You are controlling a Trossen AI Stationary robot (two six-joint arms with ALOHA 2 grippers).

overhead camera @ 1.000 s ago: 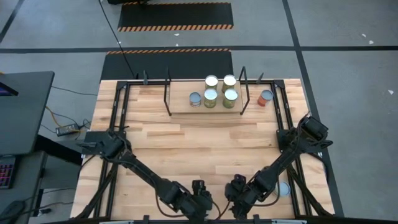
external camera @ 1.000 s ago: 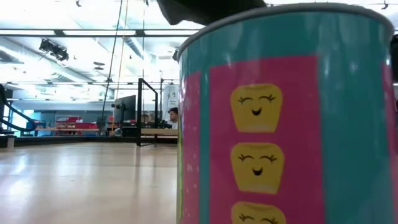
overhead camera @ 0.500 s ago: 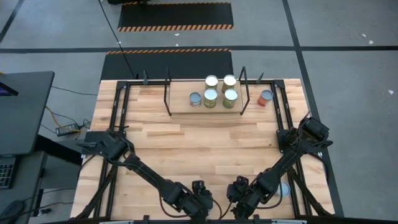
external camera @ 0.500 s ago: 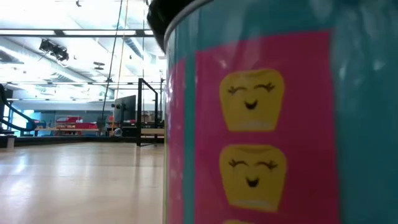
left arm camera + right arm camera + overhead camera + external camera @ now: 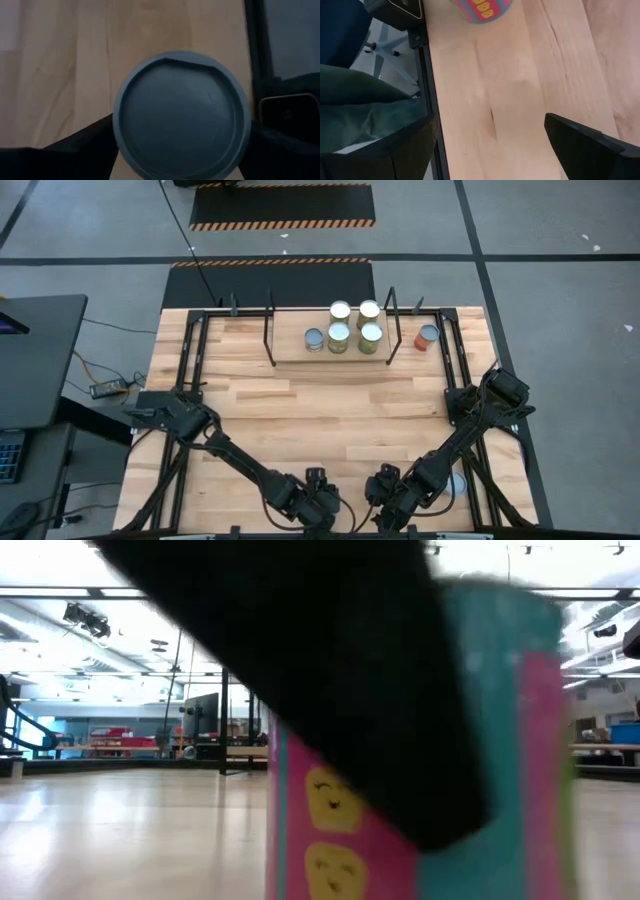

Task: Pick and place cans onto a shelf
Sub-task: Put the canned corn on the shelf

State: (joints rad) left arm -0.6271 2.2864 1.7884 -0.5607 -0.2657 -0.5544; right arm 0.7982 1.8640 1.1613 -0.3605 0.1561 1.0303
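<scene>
Now | left gripper [image 5: 180, 150] fingers straddle teal-and-pink tin can [image 5: 181, 135], grip uncertain | right gripper [image 5: 490, 145] spread, empty | rigid, smooth: clamp mid-sides.

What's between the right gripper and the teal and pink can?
Only bare light wooden tabletop separates the right gripper from the teal-and-pink cylindrical can, per the right wrist view.

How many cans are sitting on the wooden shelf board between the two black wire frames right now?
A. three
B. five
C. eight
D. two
B. The high view shows five cans on the shelf between its wire frames, while a sixth, red-labelled can stands on the table just outside the right-hand frame.
</scene>
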